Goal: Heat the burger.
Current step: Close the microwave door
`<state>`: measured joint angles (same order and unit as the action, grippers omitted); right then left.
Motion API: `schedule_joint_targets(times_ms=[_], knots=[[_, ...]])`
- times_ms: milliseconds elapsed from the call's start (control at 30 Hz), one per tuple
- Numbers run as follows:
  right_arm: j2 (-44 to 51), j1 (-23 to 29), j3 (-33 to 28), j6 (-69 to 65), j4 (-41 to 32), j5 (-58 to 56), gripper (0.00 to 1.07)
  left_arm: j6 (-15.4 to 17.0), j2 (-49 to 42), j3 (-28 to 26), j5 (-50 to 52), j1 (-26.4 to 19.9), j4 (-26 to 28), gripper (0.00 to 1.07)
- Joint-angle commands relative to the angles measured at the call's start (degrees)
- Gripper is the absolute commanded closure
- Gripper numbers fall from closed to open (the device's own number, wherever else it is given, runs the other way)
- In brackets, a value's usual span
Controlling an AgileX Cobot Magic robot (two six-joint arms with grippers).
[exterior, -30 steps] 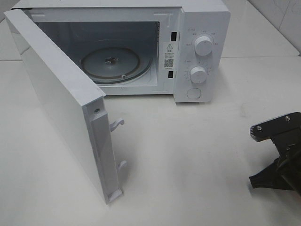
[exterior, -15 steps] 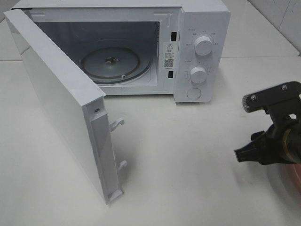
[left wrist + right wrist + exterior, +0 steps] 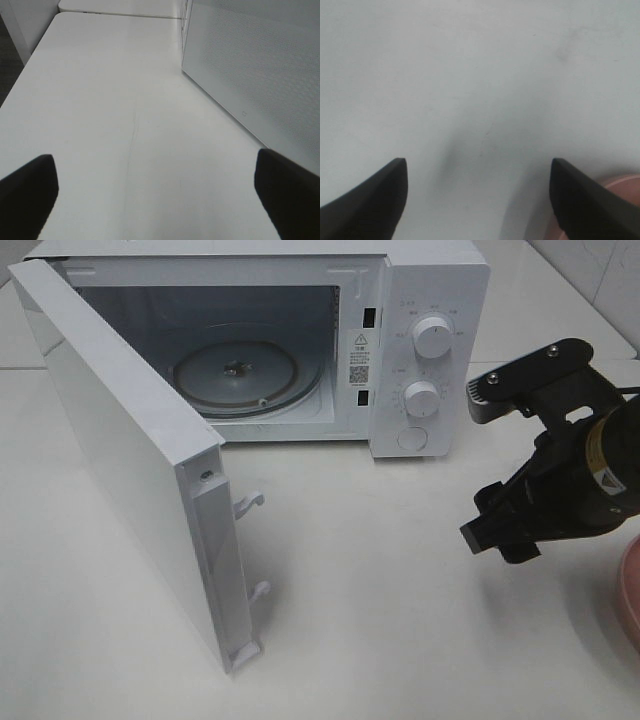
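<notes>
Two grippers spread wide, both empty.
Right gripper point(image 3: 500, 530) hangs beside the pink plate point(image 3: 630, 590); left gripper point(image 3: 155, 195) waits by the door point(image 3: 120, 460). Burger is out of sight. A blind grab could knock it over.

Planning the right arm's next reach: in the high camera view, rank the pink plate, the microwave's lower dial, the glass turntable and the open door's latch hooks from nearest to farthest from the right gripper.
From the right gripper:
1. Lower dial, on the microwave's control panel, and pink plate, at the view's right edge: too close to call.
2. Latch hooks, on the open door's edge, to the left.
3. Glass turntable, inside the microwave cavity.
</notes>
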<state>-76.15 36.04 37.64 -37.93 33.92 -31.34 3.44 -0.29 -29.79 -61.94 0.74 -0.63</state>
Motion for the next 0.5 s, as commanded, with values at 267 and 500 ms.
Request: schedule_joint_targets(times_ms=[267, 500], knots=[[6.8, 0.3, 5.6, 21.0, -20.9, -8.7, 0.31, 0.1, -1.0, 0.1, 0.7, -0.2, 0.2, 0.05], [13.1, 0.3, 5.6, 21.0, -21.1, -14.2, 0.31, 0.1, -1.0, 0.1, 0.7, -0.2, 0.2, 0.05]])
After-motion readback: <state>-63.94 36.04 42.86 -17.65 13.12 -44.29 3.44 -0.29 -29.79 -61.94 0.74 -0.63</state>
